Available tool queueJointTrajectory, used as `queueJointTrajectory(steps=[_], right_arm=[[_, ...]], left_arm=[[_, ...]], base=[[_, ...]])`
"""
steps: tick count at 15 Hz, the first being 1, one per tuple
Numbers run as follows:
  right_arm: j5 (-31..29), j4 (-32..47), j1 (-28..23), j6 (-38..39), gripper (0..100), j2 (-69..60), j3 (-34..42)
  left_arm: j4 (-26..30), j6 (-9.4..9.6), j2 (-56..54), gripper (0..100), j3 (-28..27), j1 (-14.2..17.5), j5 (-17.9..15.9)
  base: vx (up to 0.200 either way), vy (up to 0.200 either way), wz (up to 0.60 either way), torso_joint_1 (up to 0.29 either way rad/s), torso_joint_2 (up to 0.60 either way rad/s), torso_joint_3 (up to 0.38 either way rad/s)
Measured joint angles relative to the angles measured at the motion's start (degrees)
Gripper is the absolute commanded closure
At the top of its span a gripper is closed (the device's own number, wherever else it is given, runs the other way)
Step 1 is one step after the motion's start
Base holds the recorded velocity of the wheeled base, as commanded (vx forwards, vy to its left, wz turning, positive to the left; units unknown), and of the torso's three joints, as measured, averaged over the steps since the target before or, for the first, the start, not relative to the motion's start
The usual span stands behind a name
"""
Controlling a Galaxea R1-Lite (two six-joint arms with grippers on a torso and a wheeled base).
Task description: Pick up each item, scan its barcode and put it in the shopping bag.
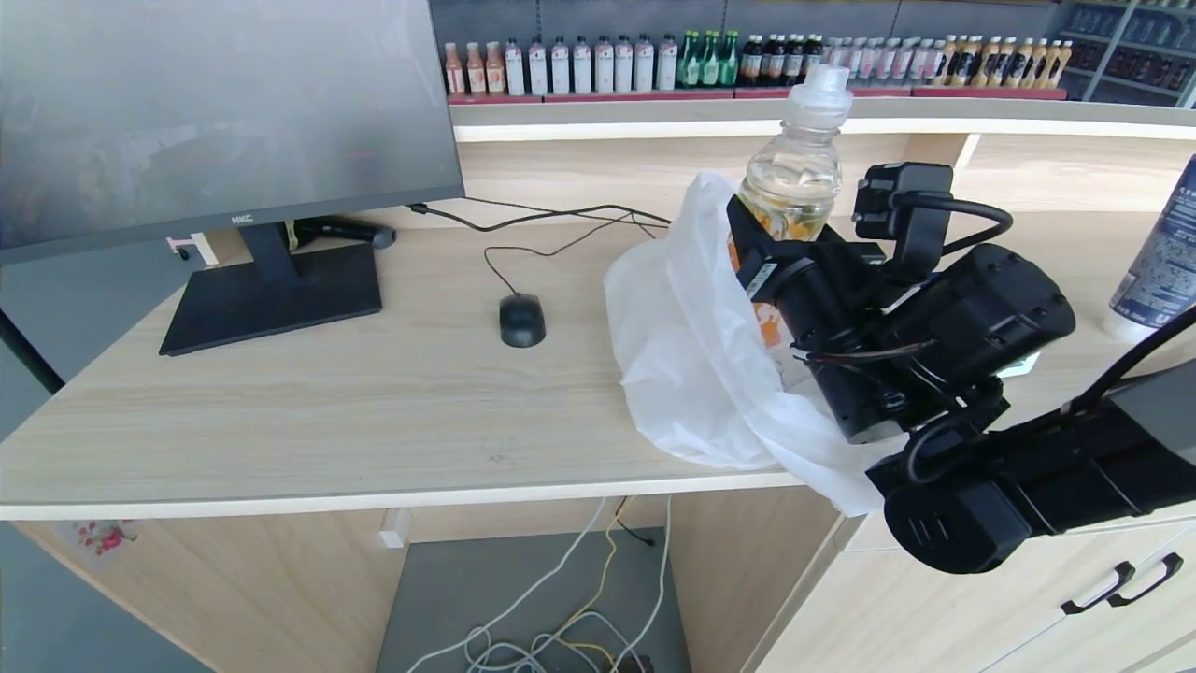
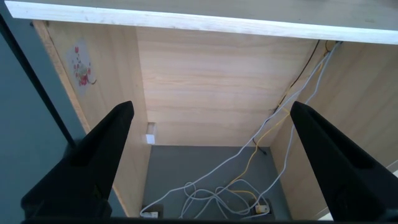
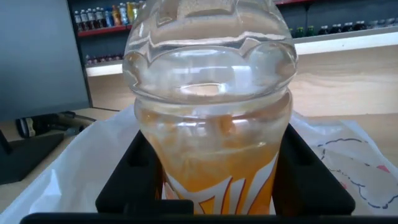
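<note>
My right gripper (image 1: 757, 252) is shut on a clear bottle of orange drink (image 1: 794, 178) with a white cap, held upright partly inside the white plastic shopping bag (image 1: 691, 365) on the counter. In the right wrist view the bottle (image 3: 211, 124) sits between the black fingers (image 3: 127, 171), with the bag (image 3: 74, 162) behind it. My left gripper (image 2: 211, 162) is open below the counter, facing the wooden panel and the cables (image 2: 230, 186) on the floor.
A monitor (image 1: 224, 112) on its stand, a black mouse (image 1: 521, 320) and a barcode scanner (image 1: 341, 230) sit on the wooden counter (image 1: 327, 411). A white and blue bottle (image 1: 1159, 252) stands at the far right. Shelves of drinks (image 1: 747, 61) line the back.
</note>
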Motion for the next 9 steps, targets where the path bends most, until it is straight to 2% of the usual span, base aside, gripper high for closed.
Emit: queueJointTrajectory(steps=[4, 9], right_arm=[[4.8, -0.2, 0.0, 0.0, 100, 0.7, 3.4], [5.6, -0.4, -0.1, -1.4, 100, 0.8, 5.4]], left_arm=[[0.0, -0.01, 0.0, 0, 0.0, 0.0, 0.0], [0.0, 0.00, 0.0, 0, 0.0, 0.0, 0.0]], base=[[0.000, 0.000, 0.00, 0.000, 0.00, 0.000], [0.000, 0.000, 0.00, 0.000, 0.00, 0.000]])
